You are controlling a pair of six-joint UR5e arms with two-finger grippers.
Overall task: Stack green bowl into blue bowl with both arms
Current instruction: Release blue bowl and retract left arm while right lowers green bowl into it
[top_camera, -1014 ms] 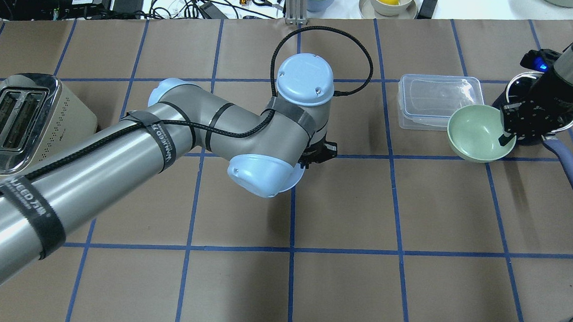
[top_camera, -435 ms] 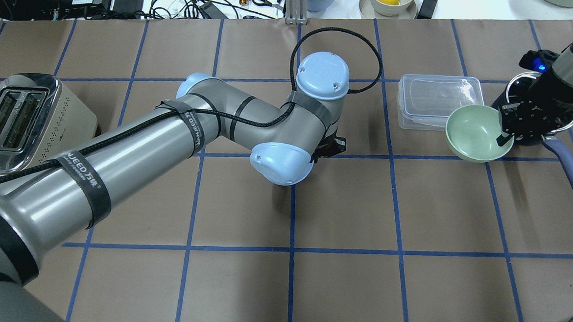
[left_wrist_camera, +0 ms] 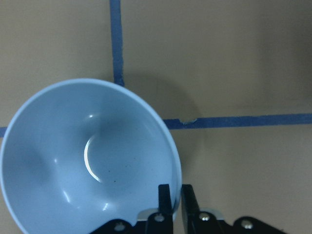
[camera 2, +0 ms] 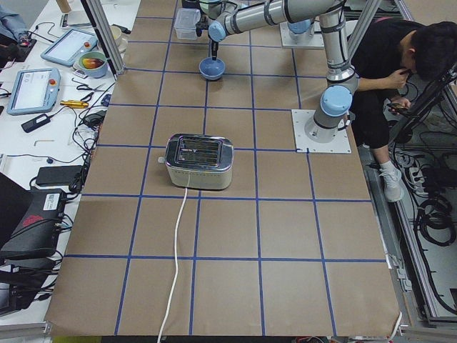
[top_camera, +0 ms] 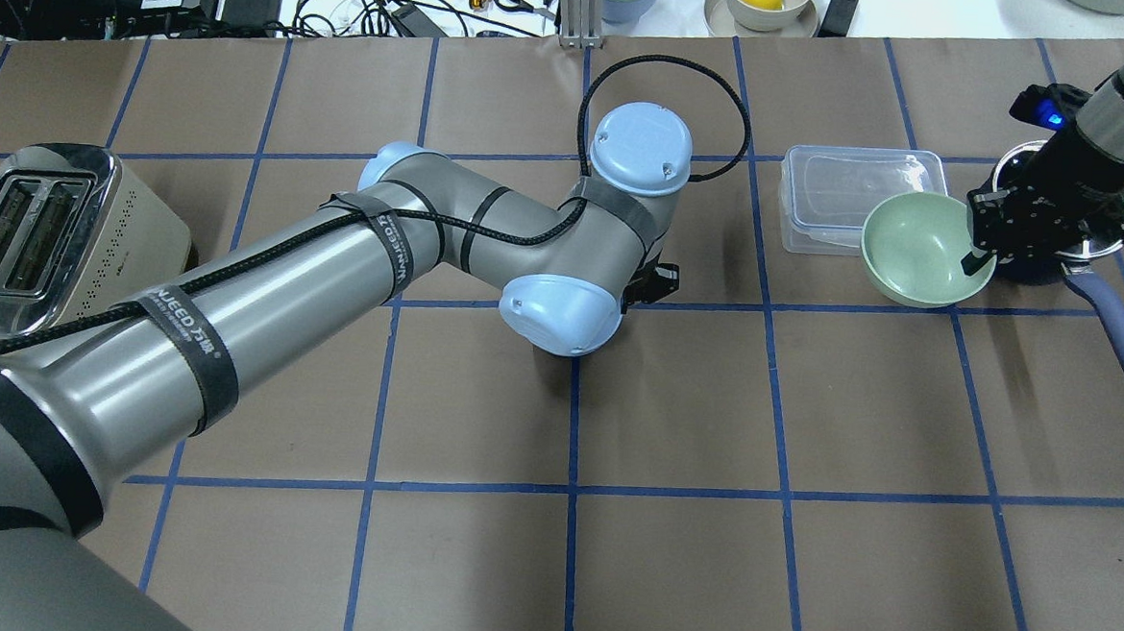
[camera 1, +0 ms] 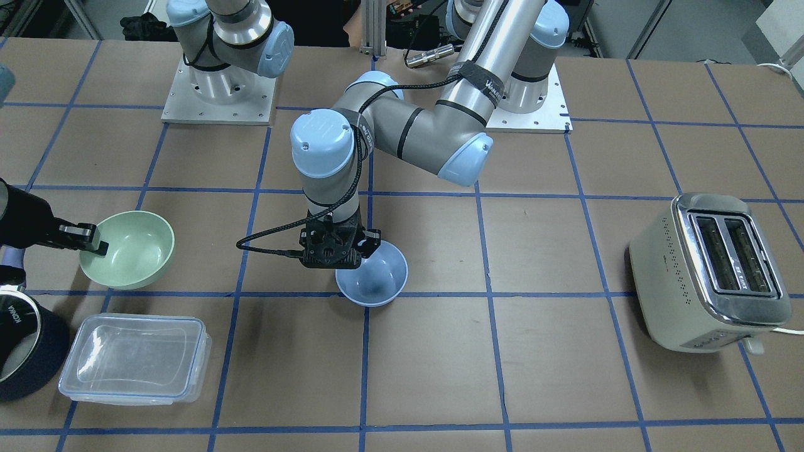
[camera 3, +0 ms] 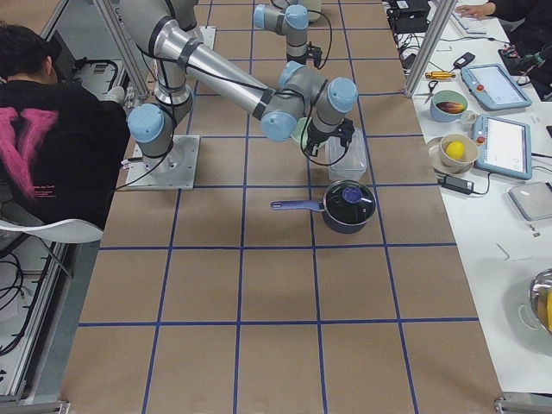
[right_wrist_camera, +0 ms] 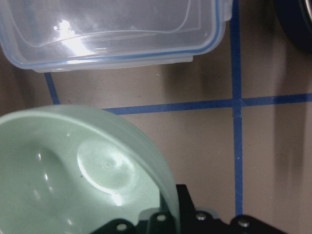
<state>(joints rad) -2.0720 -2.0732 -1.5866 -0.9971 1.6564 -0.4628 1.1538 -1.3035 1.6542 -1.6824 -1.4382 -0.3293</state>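
The pale blue bowl (camera 1: 375, 279) is near the table's middle; it also shows in the left wrist view (left_wrist_camera: 87, 156). It is hidden under the left arm in the overhead view. My left gripper (camera 1: 350, 258) is opening at its rim (left_wrist_camera: 171, 191). The mint-green bowl (camera 1: 129, 248) (top_camera: 912, 249) is tilted and held just above the table. My right gripper (top_camera: 973, 261) (camera 1: 94, 245) is shut on its rim, as the right wrist view shows (right_wrist_camera: 168, 207). The two bowls are about two grid squares apart.
A clear plastic container (top_camera: 862, 192) (camera 1: 135, 358) lies just beyond the green bowl. A dark navy saucepan (camera 1: 25, 345) with a long handle (top_camera: 1114, 330) stands under the right wrist. A toaster (top_camera: 37, 240) stands at the left end.
The left arm has moved slightly right and down, and its wrist now hides the blue bowl from above. The right gripper has carried the green bowl slightly left and away, towards the container.
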